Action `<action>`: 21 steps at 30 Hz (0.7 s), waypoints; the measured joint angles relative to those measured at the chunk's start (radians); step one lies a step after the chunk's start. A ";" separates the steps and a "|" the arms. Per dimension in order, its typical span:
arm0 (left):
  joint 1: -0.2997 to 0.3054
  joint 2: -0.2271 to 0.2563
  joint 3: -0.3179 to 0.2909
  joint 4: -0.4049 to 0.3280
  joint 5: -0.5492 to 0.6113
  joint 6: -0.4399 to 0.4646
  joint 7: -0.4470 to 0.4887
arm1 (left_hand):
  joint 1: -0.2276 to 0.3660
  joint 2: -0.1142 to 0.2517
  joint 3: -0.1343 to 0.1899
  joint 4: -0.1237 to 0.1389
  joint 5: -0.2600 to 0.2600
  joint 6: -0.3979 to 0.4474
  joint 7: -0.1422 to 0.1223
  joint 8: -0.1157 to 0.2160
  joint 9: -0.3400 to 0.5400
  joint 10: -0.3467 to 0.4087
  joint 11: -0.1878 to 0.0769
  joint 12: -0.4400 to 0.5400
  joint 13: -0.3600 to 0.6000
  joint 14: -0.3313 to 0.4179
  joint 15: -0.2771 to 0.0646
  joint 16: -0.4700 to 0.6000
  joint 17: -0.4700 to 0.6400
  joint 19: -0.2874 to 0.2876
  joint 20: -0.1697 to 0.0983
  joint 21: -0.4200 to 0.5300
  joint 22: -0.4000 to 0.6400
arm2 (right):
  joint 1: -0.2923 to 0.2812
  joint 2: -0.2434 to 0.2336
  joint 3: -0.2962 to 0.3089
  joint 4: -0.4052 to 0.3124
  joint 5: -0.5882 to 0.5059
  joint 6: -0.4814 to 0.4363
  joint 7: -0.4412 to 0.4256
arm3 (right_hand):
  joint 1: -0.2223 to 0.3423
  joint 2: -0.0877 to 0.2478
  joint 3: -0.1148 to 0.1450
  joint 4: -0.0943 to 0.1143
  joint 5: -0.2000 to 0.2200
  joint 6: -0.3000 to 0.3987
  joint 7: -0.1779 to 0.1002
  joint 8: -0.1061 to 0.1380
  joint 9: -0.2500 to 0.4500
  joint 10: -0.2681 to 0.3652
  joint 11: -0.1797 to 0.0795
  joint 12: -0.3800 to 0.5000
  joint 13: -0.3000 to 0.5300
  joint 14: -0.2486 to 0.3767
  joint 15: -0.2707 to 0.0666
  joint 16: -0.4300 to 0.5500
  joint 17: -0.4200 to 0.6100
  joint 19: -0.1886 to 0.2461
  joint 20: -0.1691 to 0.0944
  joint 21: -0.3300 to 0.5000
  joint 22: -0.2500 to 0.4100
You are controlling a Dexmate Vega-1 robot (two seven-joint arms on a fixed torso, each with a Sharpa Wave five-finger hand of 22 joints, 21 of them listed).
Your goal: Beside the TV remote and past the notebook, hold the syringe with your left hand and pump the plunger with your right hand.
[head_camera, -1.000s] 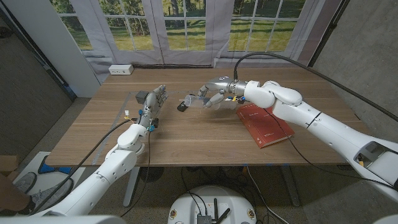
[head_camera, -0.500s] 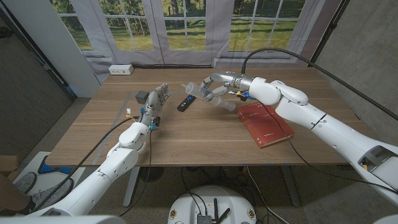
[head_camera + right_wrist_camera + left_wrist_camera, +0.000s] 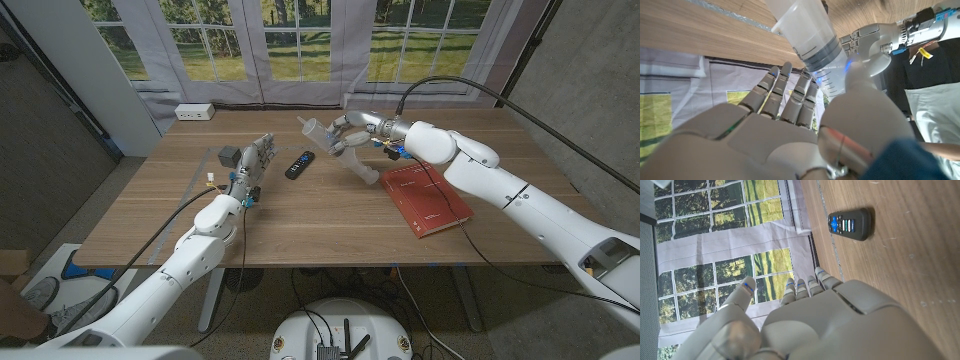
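Right now, in the head view, the right hand (image 3: 349,134) sits at upper centre of the frame, gripping a large clear syringe (image 3: 340,148) that slants from upper left down to lower right, lifted off the wooden table (image 3: 300,215). Just left of it lies the black TV remote (image 3: 298,164). The red notebook (image 3: 426,200) lies right of centre, under the right forearm. The left hand (image 3: 254,160) stands left of centre, fingers straight and apart, holding nothing, beside a small grey box (image 3: 229,156).

In the left wrist view, the left hand (image 3: 810,320) fills the lower frame, fingers extended and empty; the TV remote (image 3: 851,224) lies at upper right on the table.

In the right wrist view, the right hand (image 3: 790,125) holds the syringe (image 3: 812,42) barrel at upper centre between thumb and fingers; the left hand (image 3: 872,47) shows at upper right.
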 measured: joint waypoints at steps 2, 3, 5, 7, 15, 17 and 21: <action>-0.002 0.001 0.001 0.000 0.001 0.002 -0.002 | 0.000 0.000 0.000 0.000 0.000 0.000 0.000 0.000 0.000 0.000 0.000 0.000 0.000 0.000 0.000 0.000 0.000 0.000 0.000 0.000 0.000 | -0.002 0.000 0.003 -0.002 0.019 -0.013 -0.001 | 0.000 0.000 -0.001 0.001 0.000 0.000 0.000 0.000 0.000 0.003 0.003 0.000 0.000 0.009 0.002 0.000 -0.002 0.004 0.004 0.000 0.000; -0.004 0.001 0.003 0.000 0.002 0.004 -0.003 | 0.000 0.000 0.000 0.000 0.000 0.000 0.000 0.000 0.000 0.000 0.000 0.000 0.000 0.000 0.000 0.000 0.000 0.000 0.000 0.000 0.000 | -0.003 0.000 0.005 -0.004 0.032 -0.022 -0.004 | 0.000 0.000 -0.001 0.001 0.000 0.005 0.005 -0.001 0.000 0.004 0.003 0.000 0.000 0.009 0.002 0.000 -0.004 0.007 0.007 0.000 0.000; -0.005 0.001 0.004 0.000 0.002 0.005 -0.004 | 0.000 0.000 0.000 0.000 0.000 0.000 0.000 0.000 0.000 0.000 0.000 0.000 0.000 0.000 0.000 0.000 0.000 0.000 0.000 0.000 0.000 | -0.006 0.000 0.008 -0.006 0.050 -0.035 -0.008 | 0.000 0.000 -0.001 0.001 0.000 0.006 0.006 -0.002 0.000 0.007 0.007 0.001 -0.001 0.014 0.000 0.000 -0.005 0.011 0.003 0.000 0.000; -0.008 0.001 0.006 0.000 0.002 0.007 -0.006 | 0.000 0.000 0.000 0.000 0.000 0.000 0.000 0.000 0.000 0.000 0.000 0.000 0.000 0.000 0.000 0.000 0.000 0.000 0.000 0.000 0.000 | -0.007 0.000 0.010 -0.008 0.065 -0.045 -0.013 | 0.000 0.000 -0.001 0.001 0.000 0.022 0.022 -0.004 0.000 0.022 0.000 0.004 -0.002 0.022 0.000 0.001 -0.005 0.015 0.000 0.000 0.000; -0.014 0.001 0.010 0.002 0.003 0.012 -0.011 | 0.000 0.000 0.000 0.000 0.000 0.000 0.000 0.000 0.000 0.000 0.000 0.000 0.000 0.000 0.000 0.000 0.000 0.000 0.000 0.000 0.000 | -0.018 -0.005 0.019 -0.028 0.126 -0.099 -0.043 | 0.000 0.000 -0.003 0.000 0.008 0.034 0.034 -0.003 0.000 0.037 0.002 0.004 -0.001 0.044 0.000 0.004 -0.005 0.022 0.007 0.000 0.000; -0.015 0.001 0.011 0.002 0.003 0.012 -0.011 | 0.000 0.000 0.000 0.000 0.000 0.000 0.000 0.000 0.000 0.000 0.000 0.000 0.000 0.000 0.000 0.000 0.000 0.000 0.000 0.000 0.000 | -0.020 -0.009 0.019 -0.038 0.137 -0.118 -0.053 | 0.000 0.000 -0.005 -0.003 0.008 0.034 0.034 -0.003 0.001 0.041 0.005 0.008 -0.001 0.048 -0.002 0.004 -0.005 0.025 0.011 0.000 0.000; -0.016 0.000 0.012 0.003 0.003 0.013 -0.011 | 0.000 0.000 0.000 0.000 0.000 0.000 0.000 0.000 0.000 0.000 0.000 0.000 0.000 0.000 0.000 0.000 0.000 0.000 0.000 0.000 0.000 | -0.022 -0.013 0.020 -0.056 0.146 -0.142 -0.064 | 0.000 0.000 -0.006 -0.003 0.008 0.039 0.039 -0.003 0.001 0.044 0.009 0.012 0.000 0.056 -0.002 0.008 -0.005 0.029 0.014 0.000 0.000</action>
